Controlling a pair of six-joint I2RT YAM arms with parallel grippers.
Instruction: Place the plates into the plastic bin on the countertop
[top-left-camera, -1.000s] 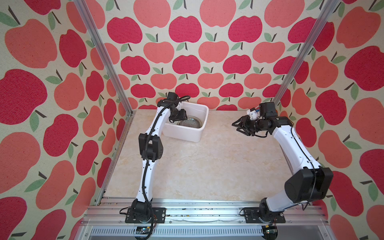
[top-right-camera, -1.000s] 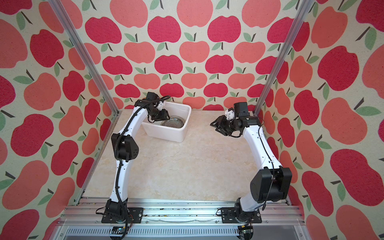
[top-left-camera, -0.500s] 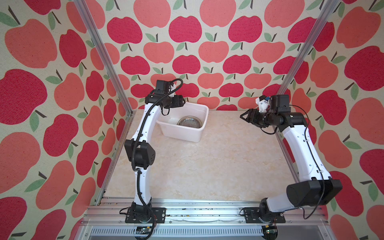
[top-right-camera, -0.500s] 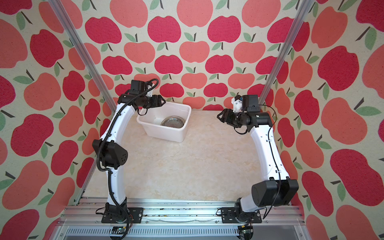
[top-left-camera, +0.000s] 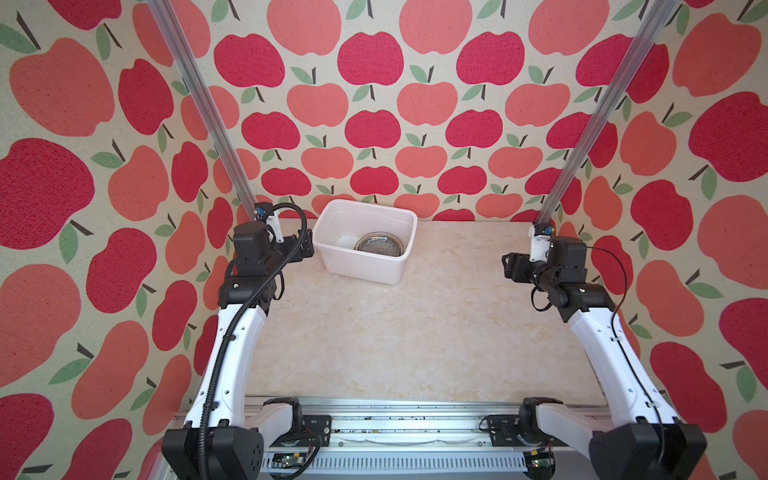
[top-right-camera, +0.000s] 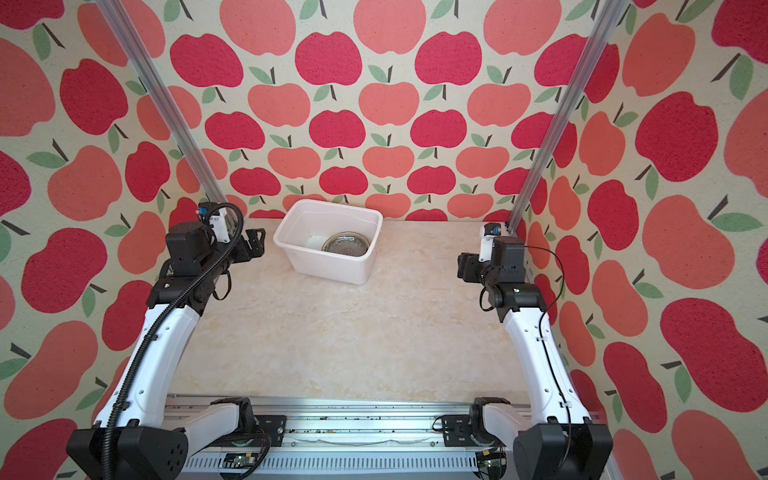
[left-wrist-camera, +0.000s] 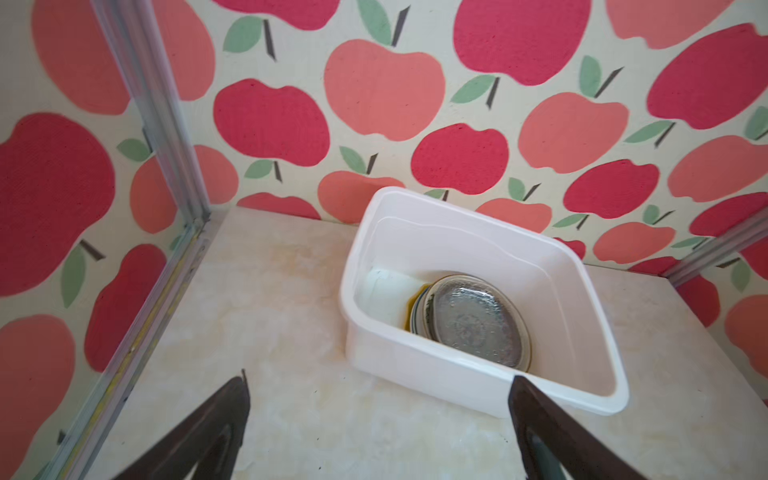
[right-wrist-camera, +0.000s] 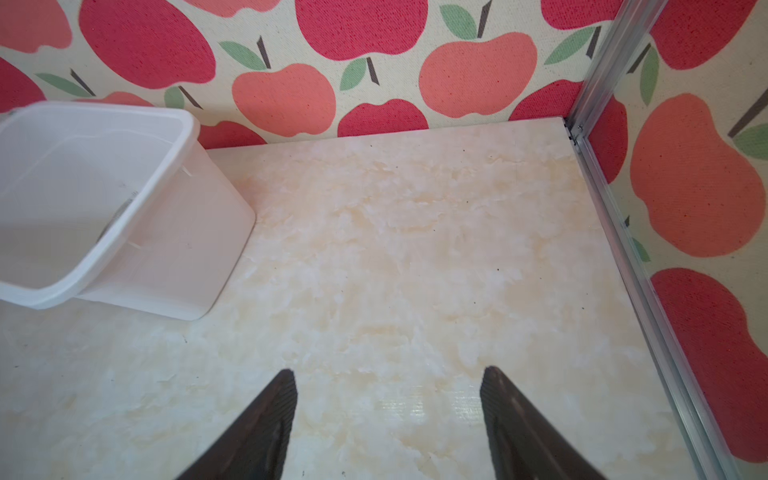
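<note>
Left rail: the left aluminium rail (top-left-camera: 199, 95) slants from the upper left of both top views down to the rear left corner of the countertop (top-left-camera: 395, 332) (top-right-camera: 353, 332).
Left gripper: the left gripper (top-left-camera: 305, 245) (top-right-camera: 253, 245) sits left of centre in both top views, just beside the left end of the plastic bin (top-left-camera: 361, 266) (top-right-camera: 328, 266) and apart from it. In the left wrist view (left-wrist-camera: 379, 376) its two dark fingers (left-wrist-camera: 216, 424) stand spread wide and grip nothing.
Plastic bin: it stands upright on the countertop, just above centre in both top views. It is close to the apple-print back wall (top-left-camera: 374, 124) and turned slightly askew to it.
Plates: the plates (top-left-camera: 379, 245) (top-right-camera: 347, 245) (left-wrist-camera: 478, 324) lie stacked flat on the bin's floor, toward its right half. A clear glass one is on top, and amber and blue-patterned edges show beneath it in the left wrist view. How many are in the stack cannot be told.
Countertop: cream, marble-patterned, filling the centre and lower middle of both top views.
Right gripper: the right gripper (top-left-camera: 509, 266) (top-right-camera: 463, 266) hangs right of centre in both top views, near the right wall and well apart from the bin. In the right wrist view (right-wrist-camera: 389, 370) its fingers (right-wrist-camera: 266, 424) are parted over the countertop, with nothing pinched.
Right rail: the right aluminium rail (top-left-camera: 590, 124) slants down from the upper right to the rear right corner.
</note>
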